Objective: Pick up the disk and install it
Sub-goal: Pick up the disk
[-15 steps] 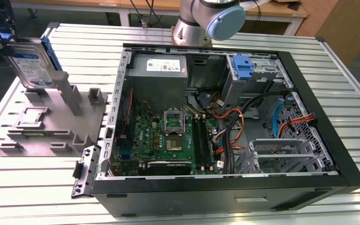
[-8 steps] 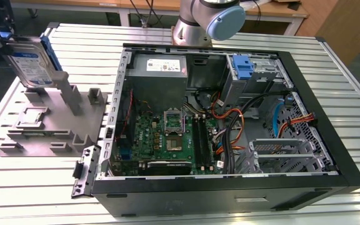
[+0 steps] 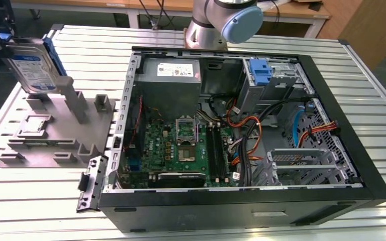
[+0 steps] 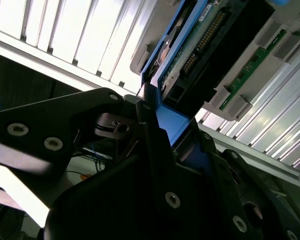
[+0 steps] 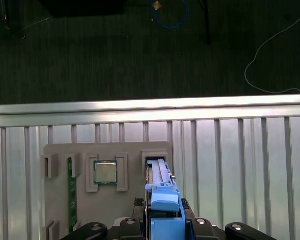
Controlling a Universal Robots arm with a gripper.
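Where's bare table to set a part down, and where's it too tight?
Free: the slatted table strip below the grey fixture in the exterior view, and the slats between the fixture and the arm's base. Crowded: inside the open computer case, full of cables, and above the fixture, where the fingers grip the disk.

Slatted table [image 3: 38,201], grey fixture [image 3: 52,135], computer case [image 3: 247,203]

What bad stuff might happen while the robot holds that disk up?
1. The gripper pinches the disk at one edge, and it hangs tilted, so it might slip.
2. The grey holder's posts stand close below; the disk might bump them.
3. Loose cables lie inside the computer case; they might snag it.
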